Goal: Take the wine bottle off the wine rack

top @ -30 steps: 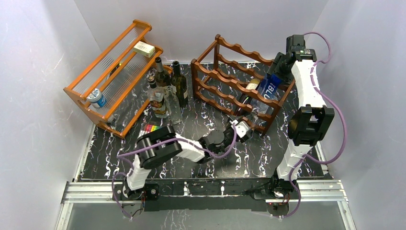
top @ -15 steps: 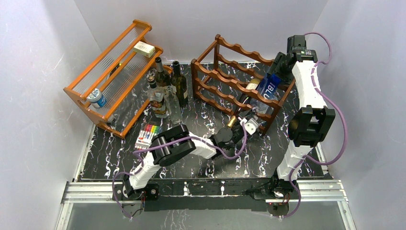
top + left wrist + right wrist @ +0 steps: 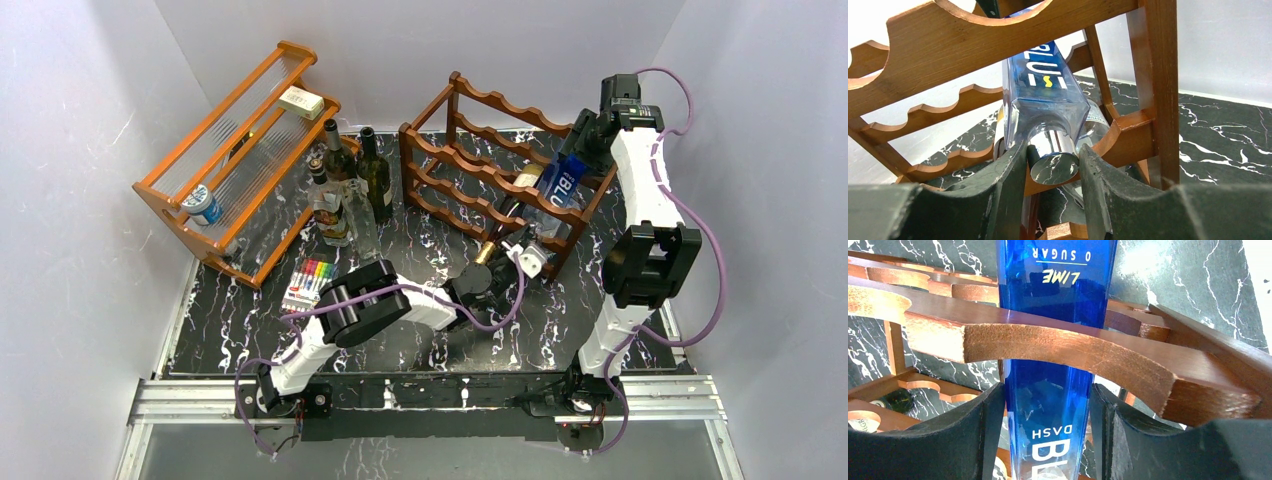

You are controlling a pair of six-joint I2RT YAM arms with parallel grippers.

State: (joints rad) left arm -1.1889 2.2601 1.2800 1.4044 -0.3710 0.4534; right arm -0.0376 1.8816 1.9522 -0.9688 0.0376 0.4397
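The dark reddish-brown wine rack point(image 3: 470, 130) stands at the back right of the table. A blue wine bottle point(image 3: 562, 185) lies tilted in its right-hand end, silver cap towards the front. My left gripper point(image 3: 520, 252) is at the rack's front. In the left wrist view it point(image 3: 1053, 148) is shut on the bottle's silver cap point(image 3: 1054, 167), under the scalloped rail point(image 3: 948, 55). My right gripper point(image 3: 582, 145) is behind the rack. In the right wrist view it point(image 3: 1047, 390) is shut on the blue body point(image 3: 1053, 290) below a rail point(image 3: 1058, 347).
A dark bottle with a gold cap point(image 3: 508, 212) lies in the rack beside the blue one. Several bottles point(image 3: 350, 185) stand left of the rack. An orange shelf point(image 3: 230, 150) is at the back left. A marker pack point(image 3: 310, 283) lies near the left arm.
My left arm has moved a little right and forward at the rack's front, bringing its gripper to the bottle's cap and uncovering more of the marker pack. The right arm has not moved.
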